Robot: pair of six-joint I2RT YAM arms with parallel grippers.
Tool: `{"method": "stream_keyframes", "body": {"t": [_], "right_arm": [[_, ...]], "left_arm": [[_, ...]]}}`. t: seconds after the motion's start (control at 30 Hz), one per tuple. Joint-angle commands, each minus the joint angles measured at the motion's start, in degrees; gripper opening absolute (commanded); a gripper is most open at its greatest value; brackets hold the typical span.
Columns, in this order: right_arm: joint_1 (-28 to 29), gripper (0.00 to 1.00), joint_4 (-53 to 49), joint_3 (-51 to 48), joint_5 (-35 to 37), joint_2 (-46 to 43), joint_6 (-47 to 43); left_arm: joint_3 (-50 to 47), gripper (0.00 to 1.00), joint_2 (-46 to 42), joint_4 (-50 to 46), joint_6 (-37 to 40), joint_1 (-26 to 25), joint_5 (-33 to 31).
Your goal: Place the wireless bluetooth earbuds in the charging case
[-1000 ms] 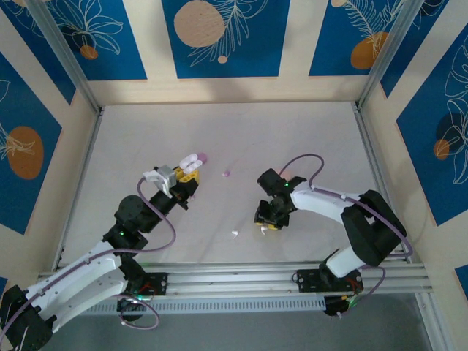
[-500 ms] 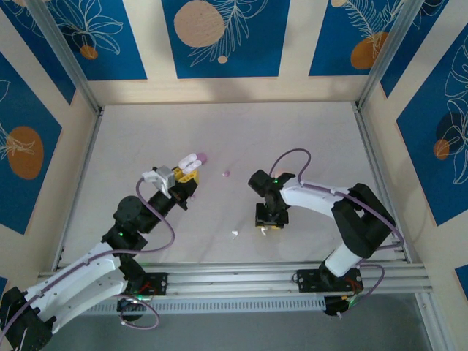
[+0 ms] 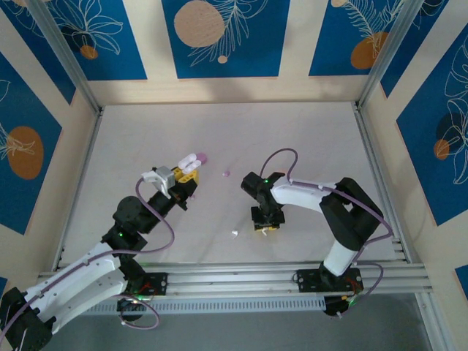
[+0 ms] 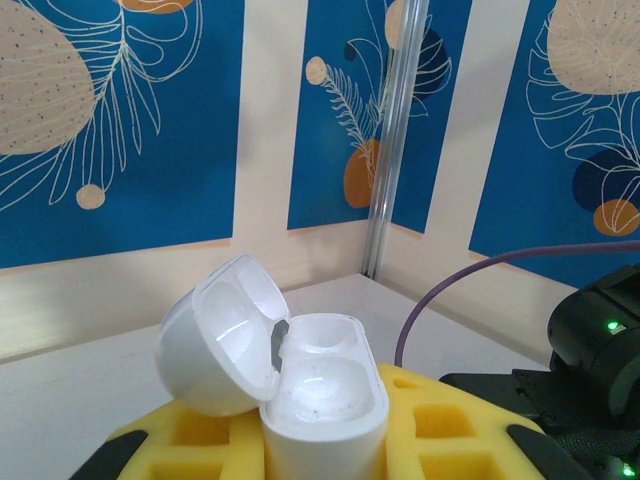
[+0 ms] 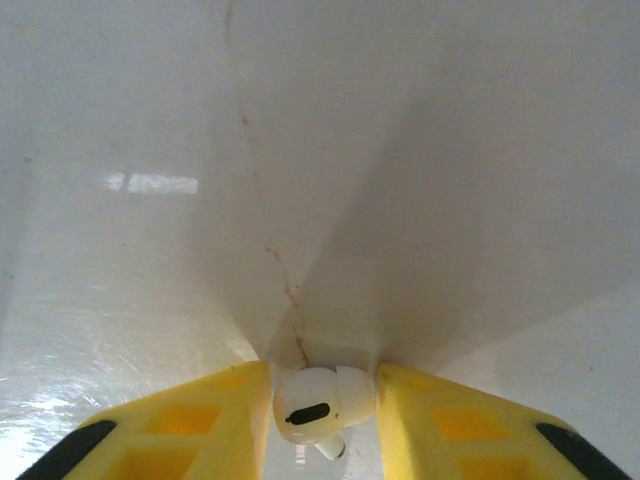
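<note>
My left gripper (image 3: 184,178) is shut on the open white charging case (image 3: 191,160), held upright off the table. In the left wrist view the case (image 4: 325,395) stands between the yellow pads (image 4: 455,425), its lid (image 4: 215,345) tipped back left and both wells empty. My right gripper (image 3: 265,224) points down at the table, part open, with a white stemmed earbud (image 5: 320,402) between its yellow fingers (image 5: 185,425). A second white earbud (image 3: 235,233) lies on the table left of it. A lilac bud (image 3: 227,173) and a pinkish bud (image 3: 204,156) lie near the case.
The white table (image 3: 307,131) is fenced by aluminium posts and blue patterned walls. A rail (image 3: 241,279) runs along the near edge by the arm bases. The right arm's black wrist (image 4: 595,340) and purple cable show at the right of the left wrist view.
The right arm has swung its wrist and elbow leftward, the gripper shifting slightly left around the white earbud. The left arm and case have stayed put.
</note>
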Motion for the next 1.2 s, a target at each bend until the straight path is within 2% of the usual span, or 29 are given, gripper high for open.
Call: {"method": "stream_keyframes", "body": {"t": [0.0,0.2,0.43,0.63,1.17], "right_arm": [[0.4,0.31,-2.4,1.5,1.2,0.6,-1.2],[0.4,0.29,-1.9,1.4,1.6,-1.1,-1.4],[0.2,0.37,-2.2,1.5,2.1,0.0,-1.9],[-0.2,0.37,-1.8,2.4,2.1,0.9,-3.5],[-0.3,0.3,-0.9,0.9,0.9,2.3,-3.9]], "left_arm": [[0.1,0.21,-0.7,0.0,0.5,-0.5,-0.4],[0.3,0.21,-0.2,0.1,0.2,-0.5,-0.2],[0.5,0.21,0.0,0.2,-0.1,-0.4,0.0],[0.6,0.21,0.3,0.2,-0.2,-0.4,0.1],[0.6,0.21,0.5,0.0,-0.4,-0.4,0.0]]}}
